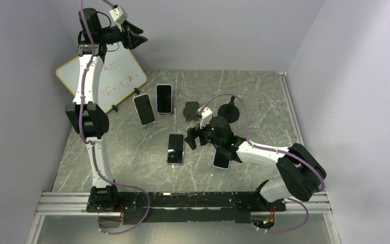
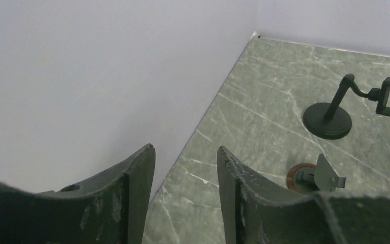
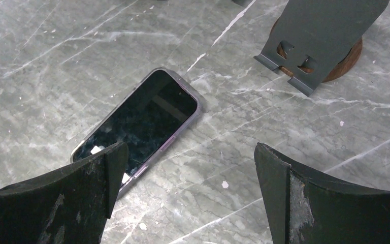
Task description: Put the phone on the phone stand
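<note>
Both jaws of the right gripper (image 3: 190, 152) stand wide apart, empty, low over the middle of the table (image 3: 56, 51) to take the phone (image 3: 142, 119) lying flat beside them. Stand (image 3: 325, 35) sits just beyond, toward the far edge; left gripper (image 2: 186, 152), half-spread and empty, hangs high, clear

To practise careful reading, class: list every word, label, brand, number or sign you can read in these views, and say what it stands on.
On the whiteboard: red handwriting in a few lines, too small and blurred to read.
On the phone in the right wrist view: dark screen, no text.
On the phone stand beside it: no label visible.
No readable text in any view.
</note>
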`<state>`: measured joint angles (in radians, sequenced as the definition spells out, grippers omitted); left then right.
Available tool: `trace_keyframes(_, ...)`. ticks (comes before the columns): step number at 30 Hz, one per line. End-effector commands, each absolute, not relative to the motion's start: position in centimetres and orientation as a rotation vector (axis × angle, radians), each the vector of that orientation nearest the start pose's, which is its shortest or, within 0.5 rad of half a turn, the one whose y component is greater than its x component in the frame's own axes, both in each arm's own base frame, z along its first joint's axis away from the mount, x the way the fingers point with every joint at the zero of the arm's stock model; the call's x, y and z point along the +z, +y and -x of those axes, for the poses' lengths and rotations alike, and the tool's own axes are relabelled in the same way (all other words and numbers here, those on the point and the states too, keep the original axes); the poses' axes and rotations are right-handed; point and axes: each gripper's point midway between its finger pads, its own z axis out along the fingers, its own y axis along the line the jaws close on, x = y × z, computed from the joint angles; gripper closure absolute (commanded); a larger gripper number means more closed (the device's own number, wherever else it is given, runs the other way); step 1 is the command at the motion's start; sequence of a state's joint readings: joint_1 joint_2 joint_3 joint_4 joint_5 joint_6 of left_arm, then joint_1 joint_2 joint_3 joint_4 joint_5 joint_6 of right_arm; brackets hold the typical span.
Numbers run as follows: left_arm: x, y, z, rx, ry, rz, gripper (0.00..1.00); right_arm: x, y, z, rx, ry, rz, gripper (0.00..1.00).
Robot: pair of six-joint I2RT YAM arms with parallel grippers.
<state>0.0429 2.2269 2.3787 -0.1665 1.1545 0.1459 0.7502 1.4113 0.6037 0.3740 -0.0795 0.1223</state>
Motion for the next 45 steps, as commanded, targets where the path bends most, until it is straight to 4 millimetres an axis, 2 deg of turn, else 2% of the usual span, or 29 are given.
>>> trace_keyframes(1,28.1,-14.3,-56.5,-0.737,1.620,-1.037,0.49,10.2,28.2,-28.2,0.610,1.933,0.693,0.00)
trace_keyframes(3,24.8,-15.6,-55.1,-0.658,1.712,-1.140,0.55,10.3,28.0,-28.3,0.598,1.935,0.690,0.00)
trace_keyframes(6,20.0,-17.3,-52.5,-0.651,1.845,-1.274,0.54,9.8,28.3,-28.3,0.611,1.946,0.699,0.00)
trace_keyframes(9,17.9,-18.3,-51.5,-0.703,1.870,-1.307,0.54,9.3,28.8,-28.3,0.628,1.958,0.715,0.00)
trace_keyframes(15,17.4,-19.0,-51.6,-0.724,1.870,-1.315,0.56,8.9,28.8,-28.4,0.626,1.966,0.711,0.00)
trace_keyframes(29,14.0,-19.4,-50.0,-0.830,1.916,-1.368,0.63,8.5,28.8,-28.4,0.624,1.977,0.712,0.00)
trace_keyframes(36,13.6,-19.2,-49.5,-0.835,1.922,-1.386,0.73,8.5,28.8,-28.4,0.626,1.976,0.712,0.00)
trace_keyframes(45,14.2,-19.4,-49.1,-0.847,1.890,-1.405,0.88,8.3,28.8,-28.3,0.627,1.983,0.712,0.00)
